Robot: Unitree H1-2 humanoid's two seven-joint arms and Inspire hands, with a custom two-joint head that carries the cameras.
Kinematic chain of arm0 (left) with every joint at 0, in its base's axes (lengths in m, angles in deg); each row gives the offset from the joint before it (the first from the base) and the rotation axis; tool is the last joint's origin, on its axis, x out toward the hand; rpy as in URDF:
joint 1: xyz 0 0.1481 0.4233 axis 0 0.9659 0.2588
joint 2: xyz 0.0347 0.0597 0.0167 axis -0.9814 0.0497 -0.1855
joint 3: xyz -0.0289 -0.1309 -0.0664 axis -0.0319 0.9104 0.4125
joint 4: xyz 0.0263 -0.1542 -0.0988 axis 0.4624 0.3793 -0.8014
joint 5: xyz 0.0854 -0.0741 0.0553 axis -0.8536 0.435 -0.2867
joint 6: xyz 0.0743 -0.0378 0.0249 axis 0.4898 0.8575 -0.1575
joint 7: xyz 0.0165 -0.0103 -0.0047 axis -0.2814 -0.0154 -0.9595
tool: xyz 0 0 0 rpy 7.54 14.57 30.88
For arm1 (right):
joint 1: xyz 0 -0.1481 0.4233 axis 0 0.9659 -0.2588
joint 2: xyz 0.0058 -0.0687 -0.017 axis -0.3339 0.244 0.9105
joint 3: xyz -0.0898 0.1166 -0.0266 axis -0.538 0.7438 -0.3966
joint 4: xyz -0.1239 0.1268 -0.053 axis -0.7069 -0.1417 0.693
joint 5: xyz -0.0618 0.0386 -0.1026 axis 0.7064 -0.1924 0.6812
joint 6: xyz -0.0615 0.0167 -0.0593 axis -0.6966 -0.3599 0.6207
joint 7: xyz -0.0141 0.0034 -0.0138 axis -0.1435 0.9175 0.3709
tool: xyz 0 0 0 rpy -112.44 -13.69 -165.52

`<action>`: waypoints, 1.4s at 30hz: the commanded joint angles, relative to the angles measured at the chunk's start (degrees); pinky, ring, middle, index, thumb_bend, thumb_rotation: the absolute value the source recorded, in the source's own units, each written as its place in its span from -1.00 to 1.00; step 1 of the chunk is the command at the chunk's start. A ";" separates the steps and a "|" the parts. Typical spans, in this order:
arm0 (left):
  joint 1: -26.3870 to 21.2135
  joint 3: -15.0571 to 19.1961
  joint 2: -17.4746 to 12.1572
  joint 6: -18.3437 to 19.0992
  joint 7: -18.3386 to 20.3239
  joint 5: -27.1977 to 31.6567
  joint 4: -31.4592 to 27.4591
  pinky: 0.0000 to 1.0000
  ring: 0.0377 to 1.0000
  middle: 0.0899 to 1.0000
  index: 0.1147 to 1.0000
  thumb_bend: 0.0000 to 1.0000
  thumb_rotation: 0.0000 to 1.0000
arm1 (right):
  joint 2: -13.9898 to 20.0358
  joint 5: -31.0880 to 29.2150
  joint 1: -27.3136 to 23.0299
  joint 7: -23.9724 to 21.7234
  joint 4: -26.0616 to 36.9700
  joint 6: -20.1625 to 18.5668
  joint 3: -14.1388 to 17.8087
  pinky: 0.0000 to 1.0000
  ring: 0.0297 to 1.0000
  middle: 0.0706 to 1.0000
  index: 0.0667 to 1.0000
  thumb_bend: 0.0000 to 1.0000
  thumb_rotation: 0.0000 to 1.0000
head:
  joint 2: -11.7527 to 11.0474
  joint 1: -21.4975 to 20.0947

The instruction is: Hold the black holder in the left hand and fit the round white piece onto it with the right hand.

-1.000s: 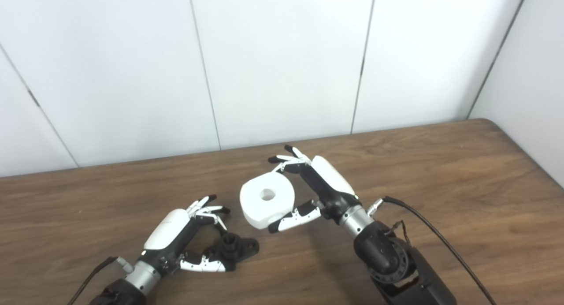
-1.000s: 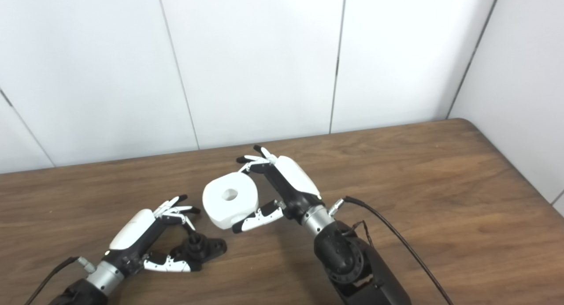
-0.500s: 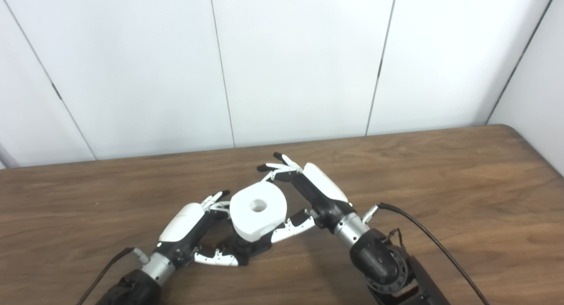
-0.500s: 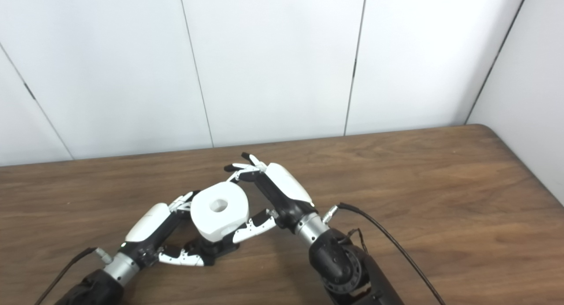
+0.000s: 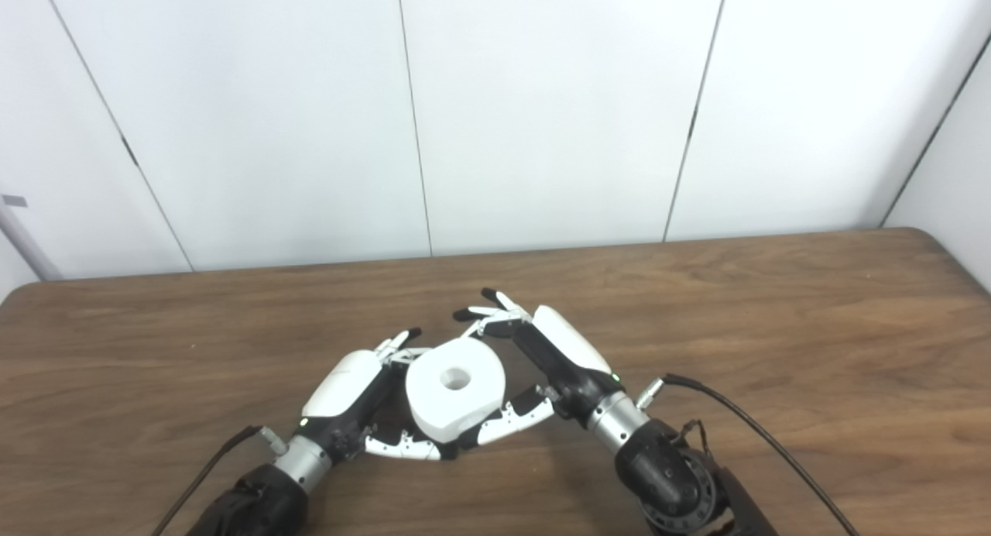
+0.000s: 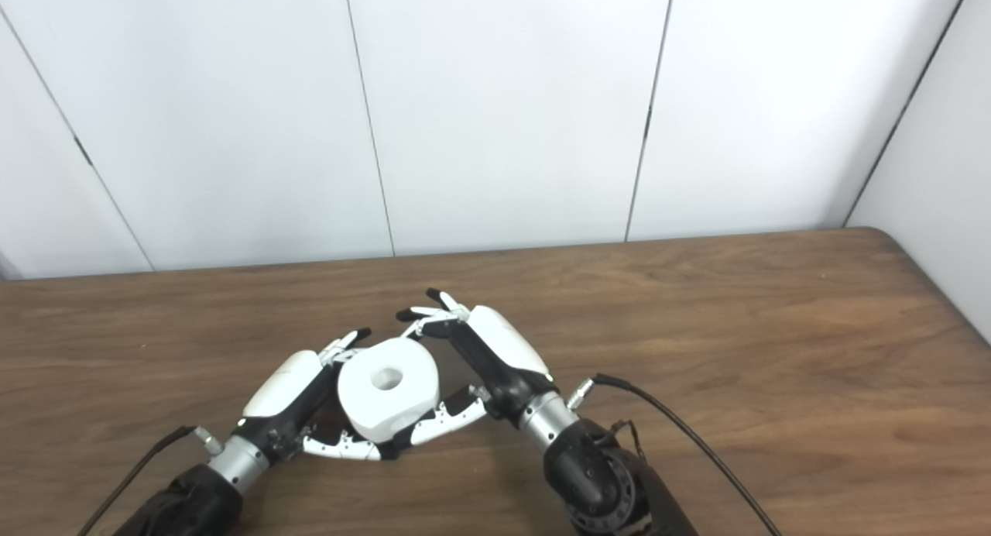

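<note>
White round piece over the holder

My right hand pinched its rim; it looked rigid and light; my left hand presumably gripped the hidden black holder; I couldn't tell.

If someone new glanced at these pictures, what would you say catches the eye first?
Most striking is the round white piece with its centre hole, near the table's front middle, held between the two robot hands. The right hand grips it from the right, while the left hand cups in from the left. The black holder under it is almost wholly hidden. A black cable trails from the right wrist.
</note>
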 commanded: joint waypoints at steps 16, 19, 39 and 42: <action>0.87 -1.73 0.15 1.15 1.57 -1.40 -1.91 1.00 1.00 0.65 -0.17 0.05 -0.90 | -0.19 0.04 -2.56 2.08 -2.95 4.32 2.11 1.00 1.00 0.67 -0.11 0.03 -0.69 | 0.03 0.61; 1.12 -1.91 0.12 1.41 1.71 -1.58 -2.53 1.00 1.00 0.65 -0.17 0.05 -0.90 | -0.36 -0.12 -2.67 2.57 -3.79 5.15 2.31 1.00 1.00 0.67 -0.11 0.03 -0.69 | -0.04 1.01; 1.38 -2.10 0.58 1.76 1.69 -1.48 -2.79 1.00 1.00 0.65 -0.17 0.05 -0.90 | -1.18 -0.09 -3.39 3.13 -5.50 5.53 2.16 1.00 1.00 0.68 -0.10 0.03 -0.69 | -0.14 1.71; 1.36 -2.09 0.63 1.83 1.69 -1.47 -2.87 1.00 1.00 0.66 -0.17 0.05 -0.90 | -1.26 -0.23 -3.42 3.04 -5.75 5.71 2.17 1.00 1.00 0.68 -0.11 0.03 -0.69 | -0.22 1.91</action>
